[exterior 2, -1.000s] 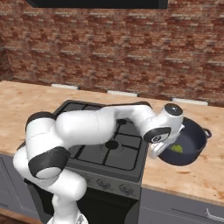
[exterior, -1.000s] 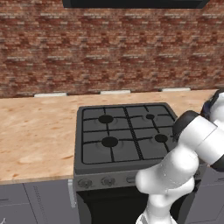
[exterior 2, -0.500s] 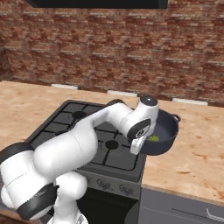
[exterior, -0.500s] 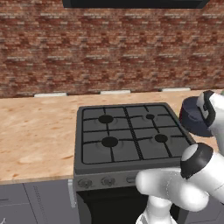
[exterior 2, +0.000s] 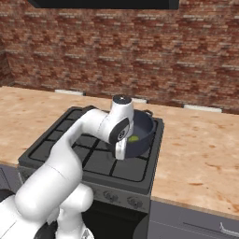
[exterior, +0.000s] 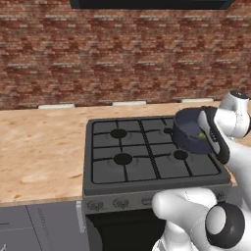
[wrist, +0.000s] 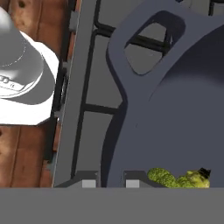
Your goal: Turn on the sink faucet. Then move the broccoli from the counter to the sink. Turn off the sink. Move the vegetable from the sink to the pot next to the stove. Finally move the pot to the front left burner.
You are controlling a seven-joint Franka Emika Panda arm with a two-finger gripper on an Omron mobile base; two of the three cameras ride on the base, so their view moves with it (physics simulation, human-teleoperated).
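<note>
The hand [wrist: 109,177] is clamped on the rim of the pot [exterior 2: 140,133] and holds it in the air above the right side of the stove [exterior: 152,162], over its back right part. The broccoli [wrist: 177,178] lies inside the pot, close to the gripped rim. The step in hand is, I judge, the last one: to carry the pot to the front left burner [exterior: 122,158].

To do this well, the pot should travel to the left and toward the front while it stays level, so the broccoli does not roll out. It should stay above the grates during the travel. The pot should come down only when its centre is over the burner, and the hand should let go only after the bottom rests flat on the grate.
</note>
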